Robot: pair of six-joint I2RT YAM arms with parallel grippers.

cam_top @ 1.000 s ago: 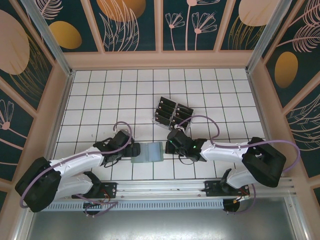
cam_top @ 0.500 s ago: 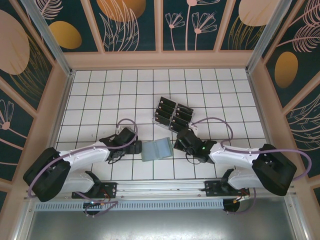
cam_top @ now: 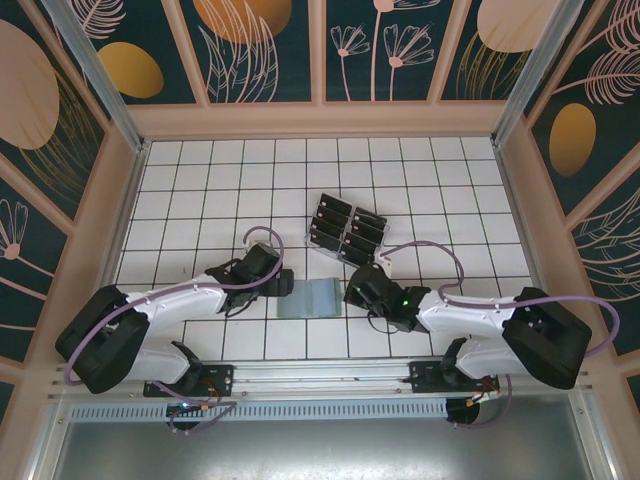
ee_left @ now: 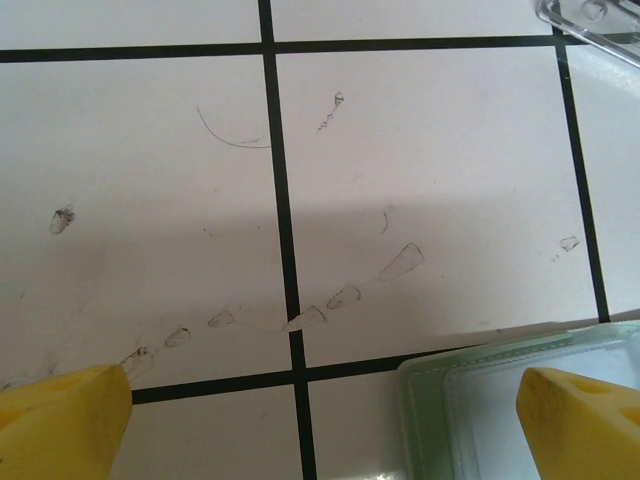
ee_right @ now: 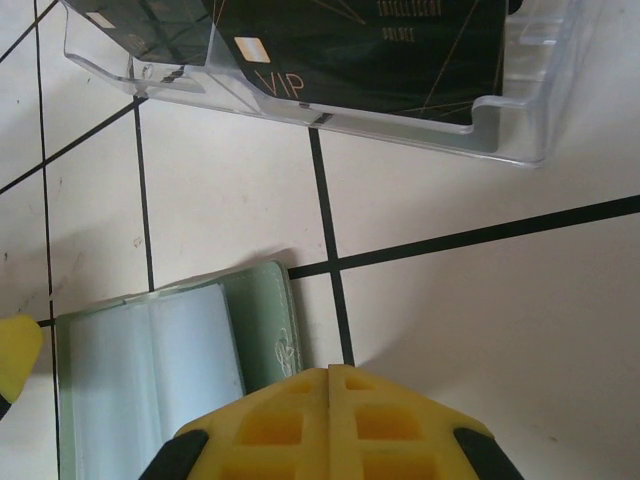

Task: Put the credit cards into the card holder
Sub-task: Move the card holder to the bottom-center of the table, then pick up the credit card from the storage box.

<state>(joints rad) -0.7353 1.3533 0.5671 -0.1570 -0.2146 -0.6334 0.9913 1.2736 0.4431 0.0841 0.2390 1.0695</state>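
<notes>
The card holder point(cam_top: 310, 298) lies open and flat on the grid, sage green with a paler inside. My left gripper point(cam_top: 284, 283) stands open at its left edge; in the left wrist view point(ee_left: 320, 430) one yellow fingertip point(ee_left: 585, 425) hangs over the holder's corner point(ee_left: 470, 400). My right gripper point(cam_top: 353, 292) is shut and empty at the holder's right edge, and its closed tips point(ee_right: 330, 375) sit just beside the green cover point(ee_right: 255, 320). The dark credit cards point(cam_top: 345, 227) stand in a clear rack beyond the holder, and one marked VIP point(ee_right: 370, 45) is close ahead.
The clear acrylic rack point(ee_right: 520, 110) sits about one tile beyond the holder, and its corner point(ee_left: 600, 20) is in the left wrist view. Wooden walls point(cam_top: 120, 200) bound the white gridded table. The arm bases and a metal rail point(cam_top: 320, 385) line the near edge.
My left gripper has moved right and away from me, up to the holder's left edge. The holder has shifted slightly right and settled flat. My right gripper drifted a little right and stayed shut.
</notes>
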